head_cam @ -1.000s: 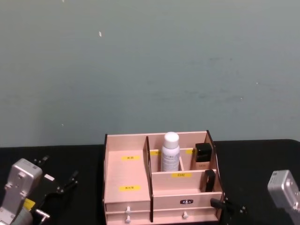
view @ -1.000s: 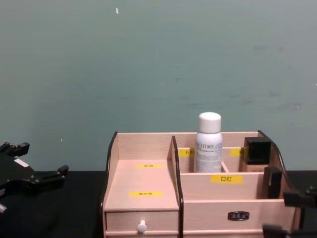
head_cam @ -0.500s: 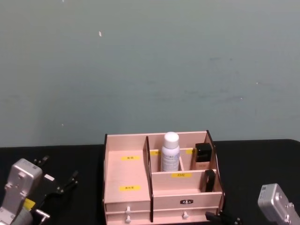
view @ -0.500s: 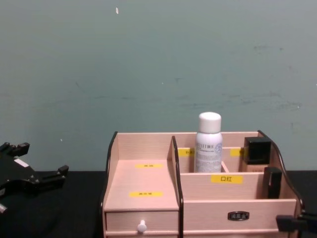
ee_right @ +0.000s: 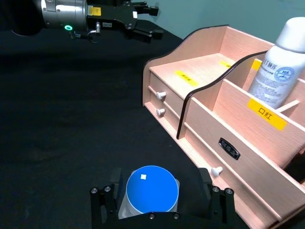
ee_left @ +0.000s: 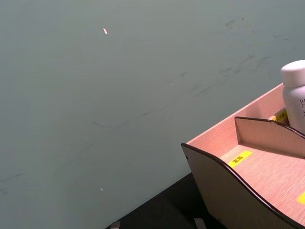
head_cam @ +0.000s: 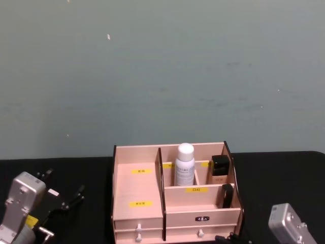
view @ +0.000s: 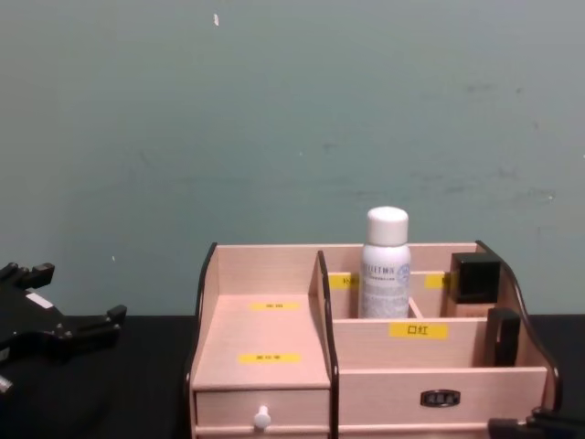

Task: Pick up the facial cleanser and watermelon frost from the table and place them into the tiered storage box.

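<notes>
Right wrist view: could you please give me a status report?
Right gripper open, straddling blue-capped container. Tiered storage box close beside it. Left gripper open, parked far left.

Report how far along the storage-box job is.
Done: a white bottle stands in a back compartment of the tiered storage box, possibly one of the two items. In hand: the right tool is open astride a blue-topped container on the table before the box, not gripped. Left: grasp, lift and place it. The left tool sits open, left of the box.
</notes>
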`<state>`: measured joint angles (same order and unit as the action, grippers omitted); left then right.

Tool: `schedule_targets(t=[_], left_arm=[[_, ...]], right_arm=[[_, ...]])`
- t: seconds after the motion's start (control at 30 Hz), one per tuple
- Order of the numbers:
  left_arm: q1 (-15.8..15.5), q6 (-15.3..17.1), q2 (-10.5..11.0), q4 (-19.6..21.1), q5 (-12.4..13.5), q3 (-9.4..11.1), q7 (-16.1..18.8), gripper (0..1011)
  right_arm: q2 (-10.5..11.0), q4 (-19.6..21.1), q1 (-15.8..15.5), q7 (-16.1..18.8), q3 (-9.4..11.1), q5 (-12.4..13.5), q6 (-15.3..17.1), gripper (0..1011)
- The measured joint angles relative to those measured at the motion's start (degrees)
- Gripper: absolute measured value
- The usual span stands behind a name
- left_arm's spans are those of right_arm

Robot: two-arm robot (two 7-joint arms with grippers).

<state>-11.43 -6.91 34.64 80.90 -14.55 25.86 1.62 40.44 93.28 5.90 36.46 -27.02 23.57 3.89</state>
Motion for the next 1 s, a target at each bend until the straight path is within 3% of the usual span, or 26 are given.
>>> schedule_targets(t=[0.53,1.0], left_arm=[[0.0,0.0,0.0,0.0,0.0,0.0,0.0,1001],[0.0,0.0,0.0,0.0,0.0,0.0,0.0,1001]], right_arm=[[-2.2,-3.3,3.5,0.5,-3.0,-1.1,2.5,1002],[-3.0,-4.7,4.9,0.4,-4.1,-1.4,4.0,1002]])
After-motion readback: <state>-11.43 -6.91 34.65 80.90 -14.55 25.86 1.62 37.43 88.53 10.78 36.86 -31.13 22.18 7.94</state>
